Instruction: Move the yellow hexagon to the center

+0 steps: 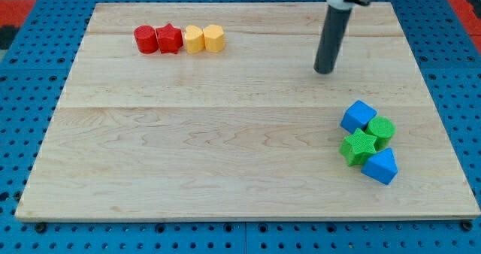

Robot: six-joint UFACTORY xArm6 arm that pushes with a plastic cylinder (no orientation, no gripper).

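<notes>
The yellow hexagon (214,38) sits near the view's top left, at the right end of a row of blocks. Touching its left side is a second yellow block (195,40), its shape unclear. Further left in the row are a red star (170,39) and a red cylinder (145,39). My tip (324,71) rests on the board at the view's upper right, well to the right of the yellow hexagon and a little lower, not touching any block.
A cluster sits at the view's lower right: a blue cube (358,116), a green cylinder (381,129), a green star (358,147) and a blue triangular block (380,166). The wooden board (225,164) lies on a blue pegboard surface.
</notes>
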